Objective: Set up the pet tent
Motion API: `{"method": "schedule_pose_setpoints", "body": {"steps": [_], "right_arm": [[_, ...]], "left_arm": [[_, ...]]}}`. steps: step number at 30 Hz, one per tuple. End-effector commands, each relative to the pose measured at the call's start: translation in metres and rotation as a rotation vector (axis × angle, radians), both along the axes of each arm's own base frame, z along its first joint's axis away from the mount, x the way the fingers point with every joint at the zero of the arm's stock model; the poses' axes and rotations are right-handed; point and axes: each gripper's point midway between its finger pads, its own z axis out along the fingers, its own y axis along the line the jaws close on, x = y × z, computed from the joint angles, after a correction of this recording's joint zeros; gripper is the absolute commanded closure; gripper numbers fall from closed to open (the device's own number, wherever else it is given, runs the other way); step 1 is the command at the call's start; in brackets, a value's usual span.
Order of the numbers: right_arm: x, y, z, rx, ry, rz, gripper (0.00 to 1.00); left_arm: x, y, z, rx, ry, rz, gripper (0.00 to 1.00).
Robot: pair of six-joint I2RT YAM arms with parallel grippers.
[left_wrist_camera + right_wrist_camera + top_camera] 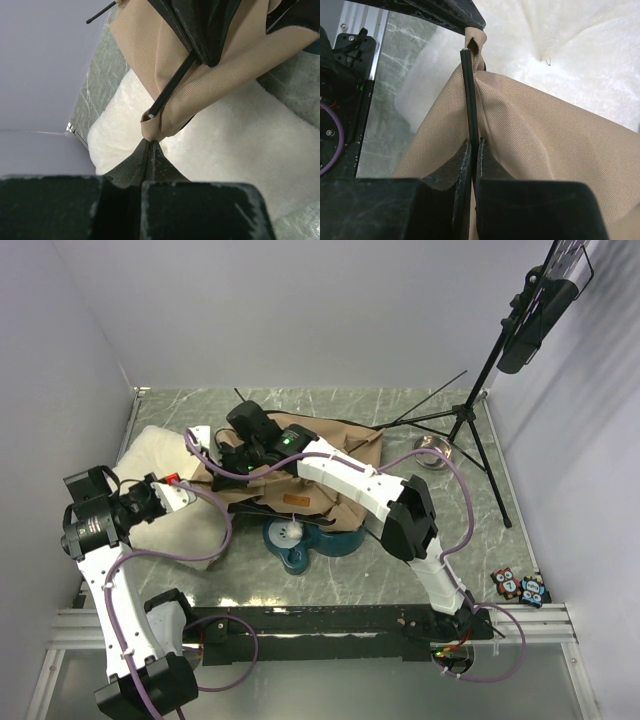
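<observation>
The pet tent [330, 495] lies collapsed as crumpled tan fabric in the middle of the table, with its brown label patch [296, 500] facing up. Its white pompom [290, 532] rests at the front. My left gripper [149, 141] is shut on a tan fabric corner [152, 127] of the tent, over the cream pillow [230, 135]. A thin dark pole [172, 85] ends at that corner. My right gripper [474, 141] is shut on the same pole [468, 90], just behind the corner [476, 42]. In the top view both grippers meet at the tent's left end, the left [192, 485] and the right [215, 462].
The cream pillow [150, 465] lies at the left under the grippers. A teal object [300, 545] sits in front of the tent. A metal bowl [432, 450] and a tripod [470, 420] stand at the back right. Small owl figures [520, 586] lie at the front right.
</observation>
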Motion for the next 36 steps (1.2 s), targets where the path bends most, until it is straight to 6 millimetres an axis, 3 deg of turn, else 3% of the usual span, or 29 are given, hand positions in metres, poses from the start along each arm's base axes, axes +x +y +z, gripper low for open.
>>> {"method": "schedule_pose_setpoints", "body": {"steps": [1,16,30,36], "right_arm": [[-0.003,0.004,0.001,-0.009,0.031,-0.027,1.00],[-0.005,0.007,-0.014,-0.053,0.004,-0.009,1.00],[-0.015,0.000,-0.027,-0.089,0.017,0.021,1.00],[-0.003,-0.007,-0.009,-0.043,0.035,-0.023,1.00]], "left_arm": [[0.001,-0.006,0.025,0.028,-0.085,-0.042,0.99],[-0.010,-0.017,0.023,0.063,-0.083,-0.128,0.99],[-0.008,-0.018,0.026,0.095,-0.106,-0.169,0.99],[-0.011,-0.018,0.015,0.106,-0.071,-0.180,0.99]]}}
